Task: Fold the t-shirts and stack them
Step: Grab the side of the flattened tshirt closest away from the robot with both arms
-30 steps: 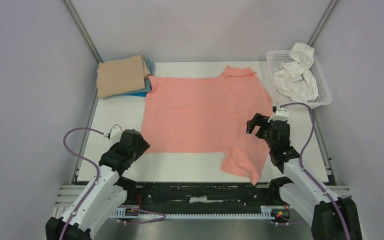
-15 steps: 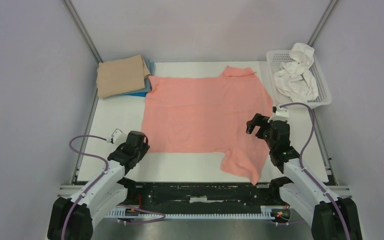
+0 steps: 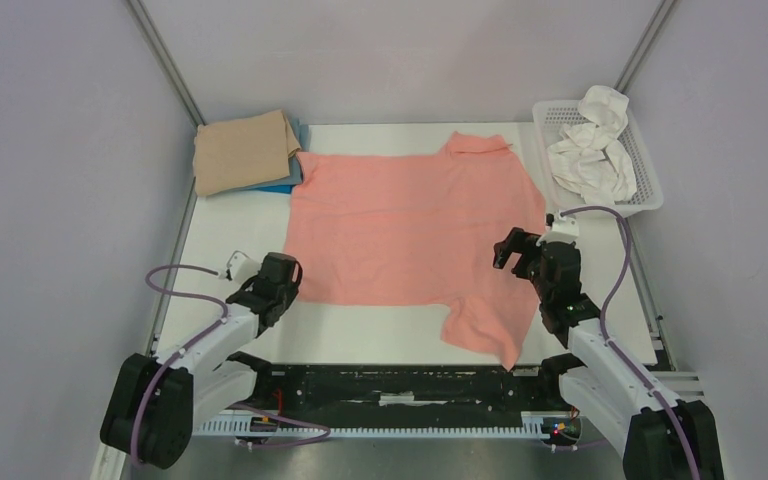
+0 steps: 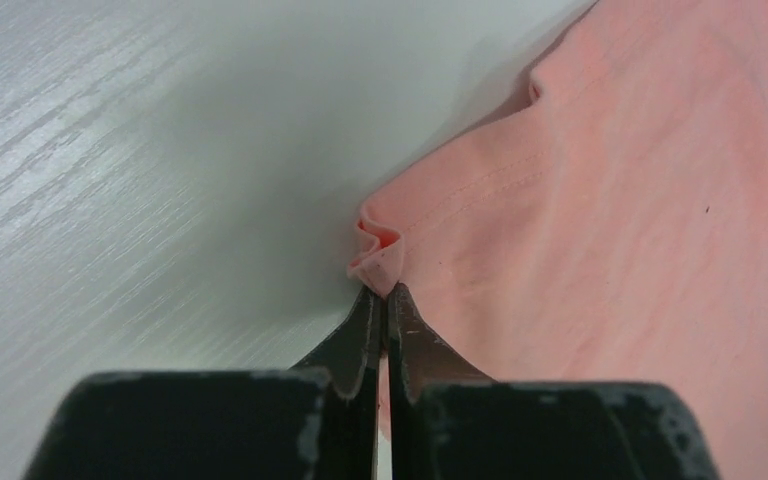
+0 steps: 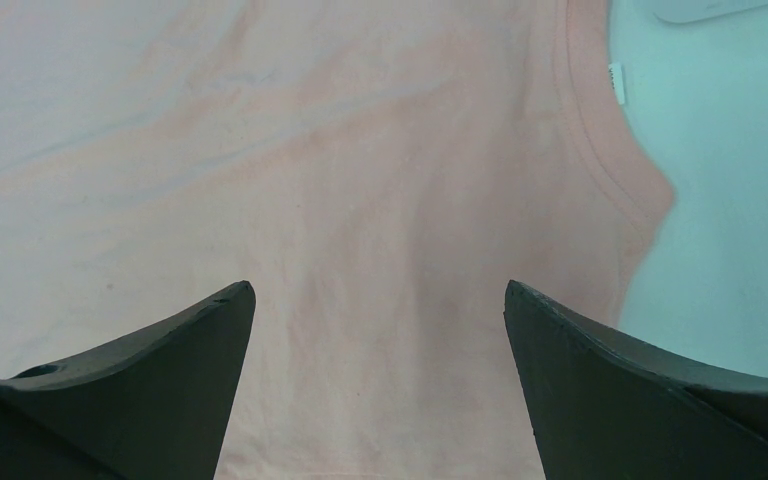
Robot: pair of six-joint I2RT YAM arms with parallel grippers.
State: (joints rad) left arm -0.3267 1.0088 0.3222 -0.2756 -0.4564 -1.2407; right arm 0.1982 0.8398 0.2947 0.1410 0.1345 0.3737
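A salmon-pink t-shirt (image 3: 410,225) lies spread flat on the white table, one sleeve hanging towards the near edge. My left gripper (image 3: 285,276) sits at the shirt's near-left hem corner. In the left wrist view this gripper (image 4: 382,292) is shut, pinching a small bunched fold of the hem (image 4: 380,255). My right gripper (image 3: 508,250) hovers over the shirt's right side. In the right wrist view it (image 5: 378,290) stands wide open above the pink cloth (image 5: 360,150), with the collar and white neck label (image 5: 615,82) beyond. A folded tan t-shirt (image 3: 242,150) rests on a folded blue one (image 3: 285,181) at the back left.
A white mesh basket (image 3: 646,190) holding crumpled white cloths (image 3: 590,150) stands at the back right corner. Grey walls close in both sides and the back. Bare table (image 3: 230,230) shows to the left of the pink shirt.
My left arm reached forward and to the right, to the shirt's near-left corner, and its jaws went from open to shut on the hem. The right arm stayed still.
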